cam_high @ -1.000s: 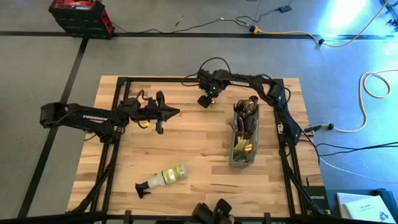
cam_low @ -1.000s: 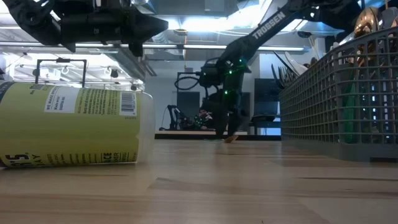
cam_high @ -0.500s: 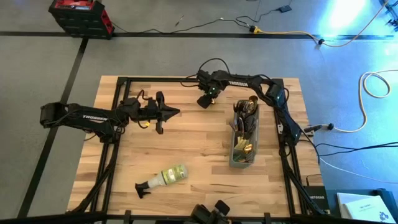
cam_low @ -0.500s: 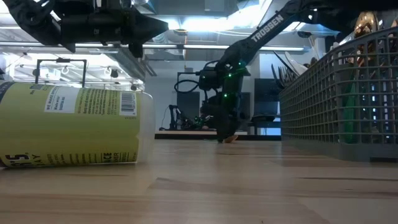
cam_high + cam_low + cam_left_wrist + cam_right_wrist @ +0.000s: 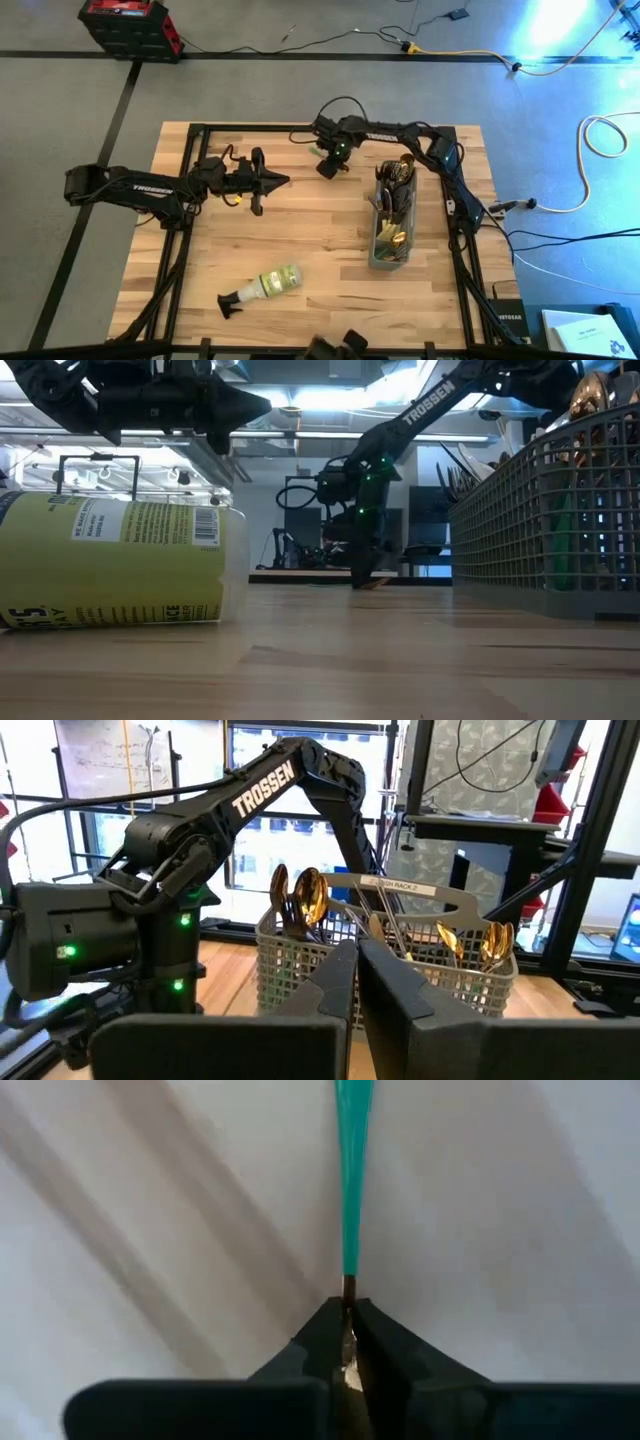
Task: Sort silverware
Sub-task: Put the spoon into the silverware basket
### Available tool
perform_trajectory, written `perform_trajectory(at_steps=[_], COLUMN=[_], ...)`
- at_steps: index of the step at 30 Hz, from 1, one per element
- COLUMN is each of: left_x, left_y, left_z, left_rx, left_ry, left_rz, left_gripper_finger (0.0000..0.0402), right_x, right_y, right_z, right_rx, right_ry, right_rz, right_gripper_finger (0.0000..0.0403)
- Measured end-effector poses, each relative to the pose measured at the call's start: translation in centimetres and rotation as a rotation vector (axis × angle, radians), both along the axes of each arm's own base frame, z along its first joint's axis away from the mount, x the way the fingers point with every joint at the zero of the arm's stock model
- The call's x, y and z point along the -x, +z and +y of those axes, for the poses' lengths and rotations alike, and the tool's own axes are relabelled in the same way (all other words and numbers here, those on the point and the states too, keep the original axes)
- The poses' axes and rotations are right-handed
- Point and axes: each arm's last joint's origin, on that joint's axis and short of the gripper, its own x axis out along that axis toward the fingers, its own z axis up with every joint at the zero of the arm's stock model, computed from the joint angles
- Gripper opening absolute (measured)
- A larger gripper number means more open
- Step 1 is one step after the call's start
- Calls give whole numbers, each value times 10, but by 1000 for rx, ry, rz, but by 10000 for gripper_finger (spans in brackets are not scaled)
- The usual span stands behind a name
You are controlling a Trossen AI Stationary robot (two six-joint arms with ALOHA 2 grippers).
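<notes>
One green-handled utensil is pinched in the right gripper, its head hidden (probably a fork). The left gripper hovers pressed together.

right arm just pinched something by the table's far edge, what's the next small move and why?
Probably lift straight up a little. The right tool is shut on a green-handled utensil at its metal neck, low against the table. Raising it clears the wood before carrying it toward the grey caddy. The left tool waits shut.

Wooden table with its load
Grey mesh caddy at right; spray bottle lying lower centre.
</notes>
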Motion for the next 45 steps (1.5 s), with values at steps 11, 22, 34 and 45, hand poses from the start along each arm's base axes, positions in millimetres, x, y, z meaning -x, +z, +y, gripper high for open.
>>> perform_trajectory(at_steps=[11, 22, 34, 45], left_x=[-1, -2, -1, -1], left_y=[0, 2, 9, 10], left_z=[-5, -13, -14, -15], left_rx=[-2, -12, -22, 8], left_ry=[-24, -60, -65, -72], left_rz=[-1, -19, -88, -98], left_gripper_finger=[0, 0, 0, 0], right_x=[-2, 53, 151, 166], right_y=[56, 164, 249, 249], right_z=[60, 137, 239, 306], right_rx=[53, 101, 297, 634], right_ry=[196, 272, 421, 1024], right_rz=[13, 29, -42, -13], right_gripper_finger=[2, 1, 0, 0])
